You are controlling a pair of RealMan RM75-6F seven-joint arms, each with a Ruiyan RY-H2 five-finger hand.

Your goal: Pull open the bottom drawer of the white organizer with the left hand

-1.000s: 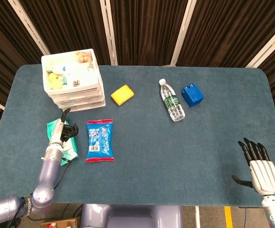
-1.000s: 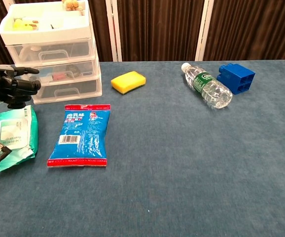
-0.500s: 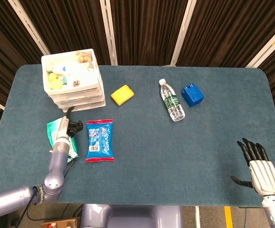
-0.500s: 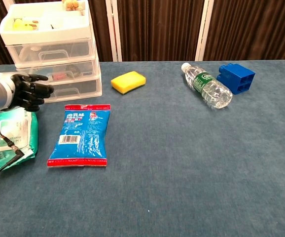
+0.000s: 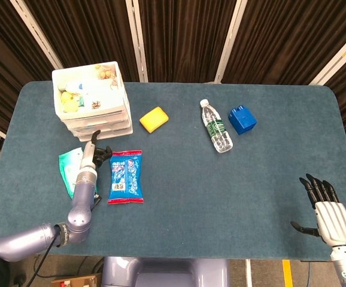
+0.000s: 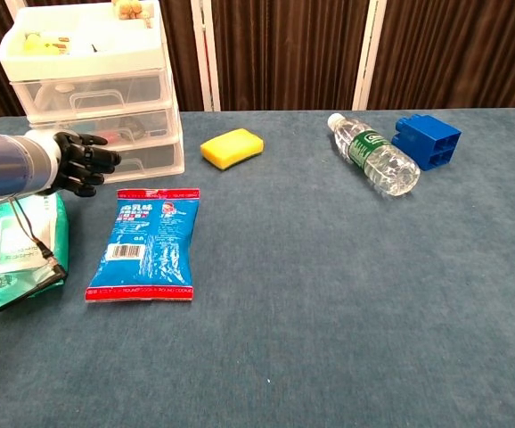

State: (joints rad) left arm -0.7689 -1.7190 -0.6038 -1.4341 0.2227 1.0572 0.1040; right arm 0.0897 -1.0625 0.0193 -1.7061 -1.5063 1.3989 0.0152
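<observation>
1. The white organizer [image 6: 97,98] stands at the far left corner of your table [image 5: 221,191], a stack of three clear-fronted drawers with an open tray on top
2. That top tray holds yellow and pale items and a cluster of small brown pieces [image 5: 105,72]; what they are is too small to tell
3. The upper two drawers show dim shapes through their fronts, with something red in the middle one; you cannot make them out
4. The bottom drawer [image 6: 142,160] is the lowest of the three, sitting on the cloth, its front flush with those above, so it is shut
5. Count on the table: one yellow sponge [image 5: 154,118], one water bottle [image 5: 216,127] lying on its side, one blue block [image 5: 242,119], one blue snack packet [image 5: 125,176], one green wipes pack [image 6: 19,245]
6. Your left hand [image 6: 84,164] hovers just in front of the bottom drawer, over the gap between the wipes pack and the snack packet; its dark fingers are loosely curled and apart, holding nothing, and whether they touch the drawer front cannot be told
7. Your right hand [image 5: 327,210] sits at the near right edge, well apart from everything, fingers straight and spread, thumb out, holding nothing
</observation>
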